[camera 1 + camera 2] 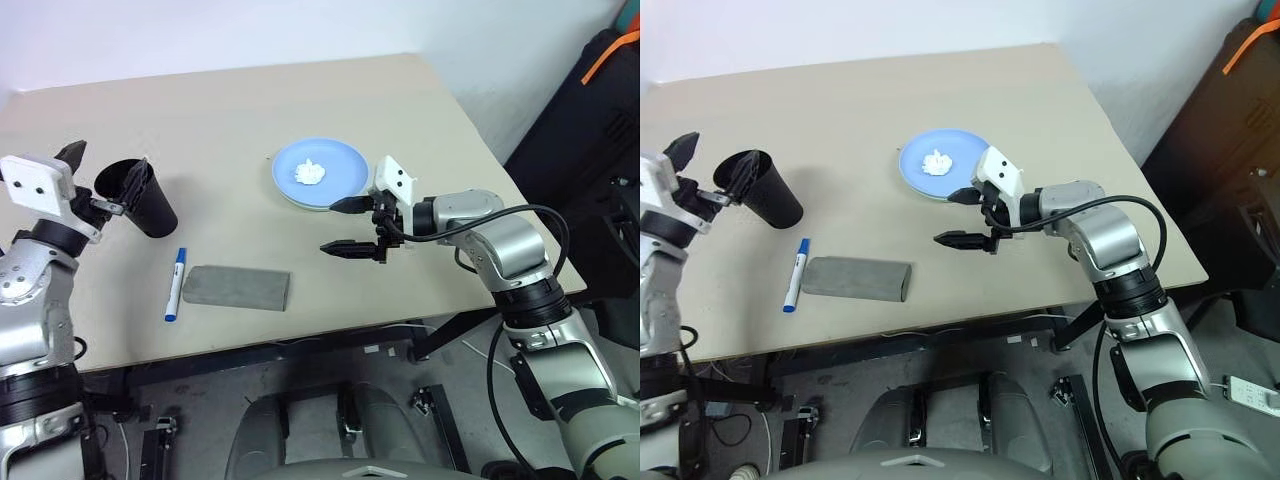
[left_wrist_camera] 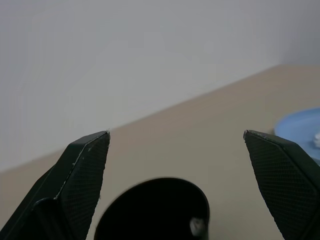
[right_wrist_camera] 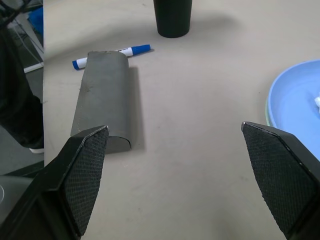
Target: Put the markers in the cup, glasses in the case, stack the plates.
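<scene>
The black cup (image 1: 143,200) stands at the table's left, and a white marker end (image 2: 196,226) shows inside its mouth (image 2: 150,205). My left gripper (image 1: 92,180) is open just left of the cup's rim, holding nothing. A blue-capped marker (image 1: 175,285) lies flat on the table in front of the cup, beside the grey case (image 1: 238,288), which is closed. The light blue plate (image 1: 340,160) rests on the mint green plate (image 1: 312,206). My right gripper (image 1: 332,227) is open and empty in front of the plates. The glasses are out of view.
A white tissue wad (image 1: 310,173) sits on the blue plate. The table's front edge (image 1: 300,338) runs just below the case and marker. A black bag (image 1: 590,120) stands off the table's right side.
</scene>
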You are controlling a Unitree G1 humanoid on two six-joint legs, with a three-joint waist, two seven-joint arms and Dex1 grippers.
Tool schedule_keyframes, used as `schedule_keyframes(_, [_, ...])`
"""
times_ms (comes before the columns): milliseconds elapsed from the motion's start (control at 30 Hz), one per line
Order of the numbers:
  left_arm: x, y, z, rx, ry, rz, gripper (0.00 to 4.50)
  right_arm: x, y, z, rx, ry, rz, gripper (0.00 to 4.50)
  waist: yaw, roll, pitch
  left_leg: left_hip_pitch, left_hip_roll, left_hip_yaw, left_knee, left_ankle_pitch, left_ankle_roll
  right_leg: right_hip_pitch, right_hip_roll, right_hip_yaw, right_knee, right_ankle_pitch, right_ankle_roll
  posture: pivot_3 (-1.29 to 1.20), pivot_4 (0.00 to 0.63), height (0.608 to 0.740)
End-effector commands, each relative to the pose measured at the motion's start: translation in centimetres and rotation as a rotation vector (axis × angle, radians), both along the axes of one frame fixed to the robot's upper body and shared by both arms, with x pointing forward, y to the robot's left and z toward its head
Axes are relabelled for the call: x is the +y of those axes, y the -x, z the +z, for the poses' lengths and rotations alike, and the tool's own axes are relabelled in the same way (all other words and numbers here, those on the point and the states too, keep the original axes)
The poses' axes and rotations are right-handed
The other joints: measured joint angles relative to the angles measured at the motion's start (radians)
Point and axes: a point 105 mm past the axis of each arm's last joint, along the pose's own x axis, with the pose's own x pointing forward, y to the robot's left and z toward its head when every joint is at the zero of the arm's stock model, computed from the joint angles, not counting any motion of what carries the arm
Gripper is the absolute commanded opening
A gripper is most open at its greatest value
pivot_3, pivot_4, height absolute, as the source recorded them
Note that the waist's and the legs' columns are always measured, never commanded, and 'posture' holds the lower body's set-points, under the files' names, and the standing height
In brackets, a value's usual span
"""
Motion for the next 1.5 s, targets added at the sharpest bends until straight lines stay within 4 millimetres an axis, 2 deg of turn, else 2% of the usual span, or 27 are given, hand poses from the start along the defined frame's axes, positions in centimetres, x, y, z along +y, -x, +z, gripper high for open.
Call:
schedule_keyframes(33, [-0.8,1.7,1.9,0.048,0.055,-0.031,4.49,-0.2,0.0,1.4,-0.036,-0.027,0.006,4.50,0.000,0.000,0.000,0.000,0.000,0.000,0.000,0.000,0.000,0.000,0.000,0.000,0.000,0.000,0.000,0.00,0.150,0.730])
schedule_keyframes(167, [-2.3,3.1,1.1,0.178,0.073,-0.070,4.49,-0.4,0.0,1.5,-0.043,-0.029,0.023,4.50,0.001,0.000,0.000,0.000,0.000,0.000,0.000,0.000,0.000,0.000,0.000,0.000,0.000,0.000,0.000,0.00,0.150,0.730])
schedule_keyframes(300, [-3.5,4.6,-0.9,0.318,0.041,-0.055,4.49,-0.8,0.4,2.4,-0.040,-0.048,0.074,4.50,-0.001,0.000,0.000,0.001,0.000,0.000,0.000,0.000,0.000,0.000,0.000,0.000,0.000,0.000,0.000,0.00,0.150,0.730])
schedule_keyframes(433, [-3.4,5.8,-1.8,0.390,0.076,0.003,4.49,-1.2,1.5,3.6,-0.047,-0.079,0.151,4.50,0.001,0.000,0.000,0.001,0.000,-0.001,0.000,0.000,0.000,0.000,0.000,0.001,0.000,0.000,0.000,0.00,0.150,0.730])
schedule_keyframes(567, [-2.6,6.8,-4.9,0.502,0.097,0.076,4.49,-1.2,1.8,3.9,-0.044,-0.094,0.180,4.50,-0.002,0.000,0.000,0.004,-0.001,-0.001,-0.001,0.000,0.000,0.002,0.001,0.001,0.000,0.000,-0.001,0.00,0.150,0.730])
schedule_keyframes(833, [-0.5,7.0,-8.9,0.661,0.118,0.210,4.49,-1.0,2.4,4.8,-0.072,-0.095,0.222,4.50,0.001,0.000,0.000,0.012,-0.001,-0.002,-0.001,0.000,0.000,0.010,0.001,0.001,-0.002,-0.002,-0.004,0.00,0.150,0.730])
schedule_keyframes(1100, [-0.6,5.8,-11.7,0.789,0.152,0.258,4.49,-1.0,2.1,4.5,-0.069,-0.083,0.194,4.50,0.002,-0.001,0.000,0.012,-0.001,-0.002,-0.001,0.000,0.000,0.010,0.000,0.001,-0.003,-0.002,-0.004,0.00,0.150,0.730])
schedule_keyframes(1267, [-0.6,4.3,-12.0,0.834,0.171,0.294,4.49,-1.1,1.9,4.1,-0.052,-0.080,0.168,4.50,0.002,-0.001,0.000,0.012,-0.001,-0.002,-0.001,0.000,0.000,0.010,0.000,0.001,-0.003,-0.002,-0.003,0.00,0.150,0.730])
schedule_keyframes(1400, [-0.5,3.5,-11.2,0.894,0.233,0.324,4.49,-1.1,1.9,4.0,-0.048,-0.079,0.165,4.50,0.002,-0.001,0.001,0.012,-0.001,-0.003,-0.001,0.000,0.000,0.011,0.001,0.001,-0.002,0.000,-0.001,0.00,0.150,0.730])
schedule_keyframes(1500, [-0.7,3.4,-10.3,0.906,0.206,0.327,4.49,-1.1,1.9,4.1,-0.045,-0.083,0.156,4.50,-0.004,-0.001,0.001,0.012,-0.001,-0.002,-0.002,0.000,0.000,0.011,0.001,0.001,-0.003,0.000,-0.001,0.00,0.150,0.730])
